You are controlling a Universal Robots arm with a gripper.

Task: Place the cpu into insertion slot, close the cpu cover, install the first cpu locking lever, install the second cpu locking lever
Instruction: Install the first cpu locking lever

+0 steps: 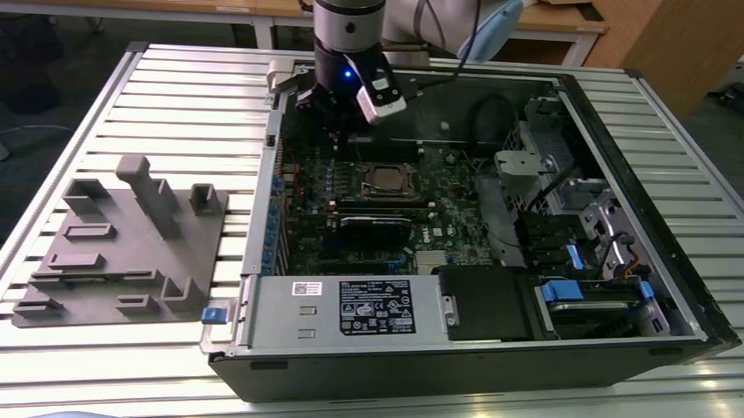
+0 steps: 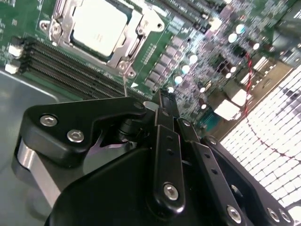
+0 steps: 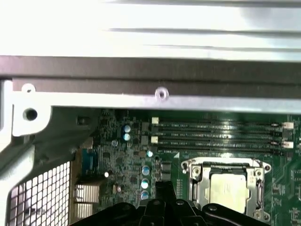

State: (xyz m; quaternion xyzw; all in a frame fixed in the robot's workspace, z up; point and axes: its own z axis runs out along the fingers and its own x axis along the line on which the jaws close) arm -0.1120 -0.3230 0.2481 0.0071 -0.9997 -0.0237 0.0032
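The gripper (image 1: pixel 338 111) is hanging inside the open computer case (image 1: pixel 646 202), over the far part of the motherboard (image 1: pixel 309 188), apart from the socket and a little toward the exterior view's left of it. In the second wrist view its black fingers (image 2: pixel 164 141) are meeting at their tips, pressed together with nothing between them.

The cpu (image 2: pixel 99 26) is lying flat in the socket, its dull silver top facing up out of the case. It is showing as a square, so no side is reading as the longer one; its edges are running in line with the memory slots (image 3: pixel 221 134) just beside the socket. The cpu cover (image 2: pixel 139 24) is lying down around it as a silvery frame, with the metal top showing through the opening.

In both wrist views the socket is being cut off by the picture's edge, and the gripper's dark body is hiding the board nearest it. A thin metal rod (image 2: pixel 124 84) is standing near one socket corner; I cannot tell whether it is a locking lever, nor how the levers are sitting.
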